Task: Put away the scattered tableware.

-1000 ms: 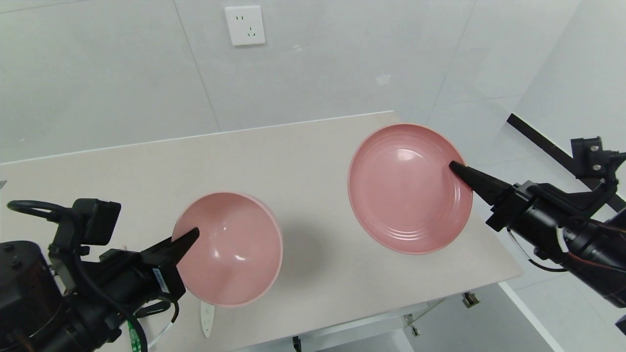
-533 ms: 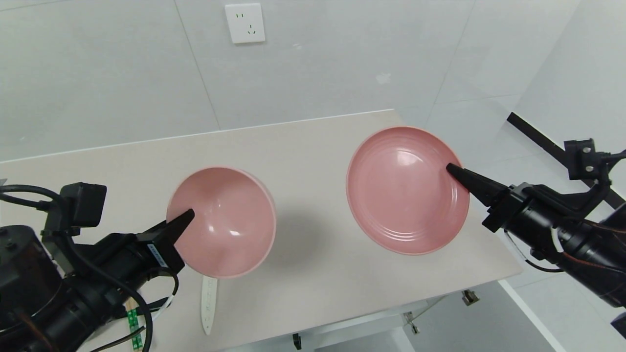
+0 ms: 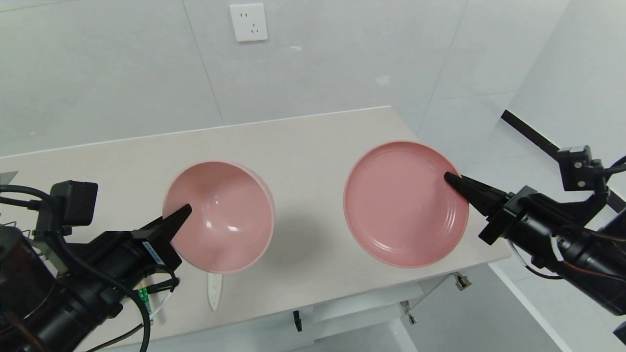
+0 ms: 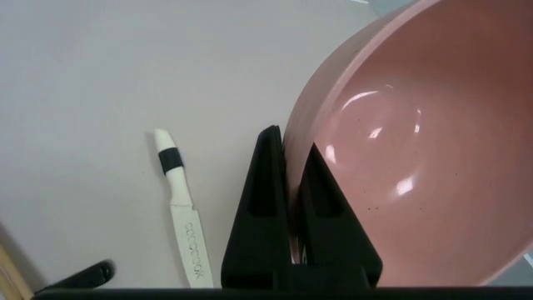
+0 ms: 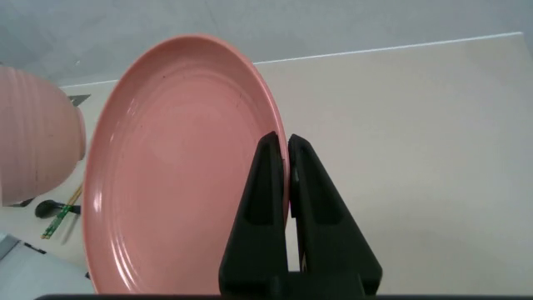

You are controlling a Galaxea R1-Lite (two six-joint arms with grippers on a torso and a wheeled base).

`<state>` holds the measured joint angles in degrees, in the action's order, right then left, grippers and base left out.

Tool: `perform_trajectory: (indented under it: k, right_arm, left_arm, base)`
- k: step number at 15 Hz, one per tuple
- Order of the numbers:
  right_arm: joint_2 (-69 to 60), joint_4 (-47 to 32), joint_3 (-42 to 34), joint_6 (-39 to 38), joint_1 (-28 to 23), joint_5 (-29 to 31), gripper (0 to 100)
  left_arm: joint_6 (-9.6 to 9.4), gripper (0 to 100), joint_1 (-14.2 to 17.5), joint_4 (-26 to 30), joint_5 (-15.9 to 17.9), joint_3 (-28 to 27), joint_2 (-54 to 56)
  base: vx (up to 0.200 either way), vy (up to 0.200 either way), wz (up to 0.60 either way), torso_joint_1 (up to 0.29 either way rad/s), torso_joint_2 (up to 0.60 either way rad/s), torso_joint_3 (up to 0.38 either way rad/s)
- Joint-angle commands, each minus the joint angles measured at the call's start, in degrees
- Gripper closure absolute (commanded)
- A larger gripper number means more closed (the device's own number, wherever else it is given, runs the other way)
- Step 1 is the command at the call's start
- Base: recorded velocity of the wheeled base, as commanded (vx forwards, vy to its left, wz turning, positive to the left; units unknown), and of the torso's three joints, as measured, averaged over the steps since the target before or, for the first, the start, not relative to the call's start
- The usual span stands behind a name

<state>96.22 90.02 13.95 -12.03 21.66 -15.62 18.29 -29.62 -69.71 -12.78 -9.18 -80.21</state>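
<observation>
pink round deep bowl (image 3: pixel 225 215) sits centre-left of the head view, tilted, open side facing up toward the camera, held off the pale beige tabletop (image 3: pixel 303 146). its inner surface is bare glossy pink with light glints. left gripper (image 3: pixel 187 210) is at the bowl's lower-left rim; in the left wrist view the black fingers (image 4: pixel 268 167) are pinched on the rim, one inside the wall and one outside.

pink round flat plate with ringed rim (image 3: pixel 401 205) is centre-right of the head view over the table's right end, tilted, face toward the camera, surface bare. right gripper (image 3: pixel 447 177) is at its right edge; in the right wrist view the two fingers (image 5: pixel 266 175) are pressed onto the rim, one on each face.

bowl and plate are well apart, bare tabletop between them.

white slender knife-like utensil (image 3: pixel 214 293) lies flat on the table just below the bowl in the head view. long axis runs up-down in the frame, narrow end toward the bottom edge, upper end hidden behind the bowl. the left wrist view shows a black band near one end.

white wall socket (image 3: pixel 248 22) is at the top centre on the grey tiled wall.
</observation>
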Motion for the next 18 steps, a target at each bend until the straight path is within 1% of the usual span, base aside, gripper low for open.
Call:
perform_trajectory:
  k: [1, 5, 6, 7, 9, 13, 15, 18]
  right_arm:
    - [0.28, -0.02, -0.24, -0.01, 0.4, 0.06, 100]
    - [0.2, -0.02, -0.15, -0.01, 0.31, 0.06, 100]
    - [0.11, -0.02, -0.15, -0.01, 0.13, 0.06, 100]
    - [0.11, -0.02, -0.15, -0.01, 0.13, 0.06, 100]
    - [0.11, -0.02, -0.15, -0.01, 0.13, 0.06, 100]
    - [-0.42, -0.02, -0.32, -0.01, 0.22, -0.03, 100]
    - [-0.42, -0.02, -0.59, -0.01, 0.4, -0.03, 100]
    - [-0.42, -0.02, -1.91, 0.17, 1.54, -0.03, 100]
  left_arm:
    - [0.08, 100, 0.0, 0.01, 0.03, 0.04, -0.12]
    - [0.08, 100, 0.09, -0.17, -0.06, -0.22, -0.21]
    - [0.0, 100, 0.09, -0.17, -0.76, -0.22, -0.29]
    - [0.0, 100, 0.0, -0.17, -1.55, -0.31, -0.29]
    - [-0.44, 100, 0.0, -0.26, -1.64, -0.14, -0.12]
    - [-0.62, 100, -0.08, -2.45, -1.55, 0.21, 0.06]
    - [-0.62, 100, -0.61, -2.45, -1.55, 0.65, 0.06]
    - [-0.71, 100, -3.6, -2.98, -1.46, 2.32, 0.67]
  base:
    - [0.0, 0.0, 0.0, 0.0, 0.0, 0.0]
    - [0.0, 0.0, 0.0, 0.0, 0.0, 0.0]
    - [0.0, 0.0, 0.0, 0.0, 0.0, 0.0]
    - [-0.2, 0.0, 0.0, 0.002, 0.0, -0.002]
    - [-0.2, 0.0, 0.0, 0.017, 0.0, 0.0]
    - [0.0, 0.0, 0.0, 0.0, 0.0, 0.0]
    - [0.0, 0.0, 0.0, 0.0, 0.0, 0.0]
    - [0.0, 0.0, 0.0, 0.0, 0.0, 0.0]
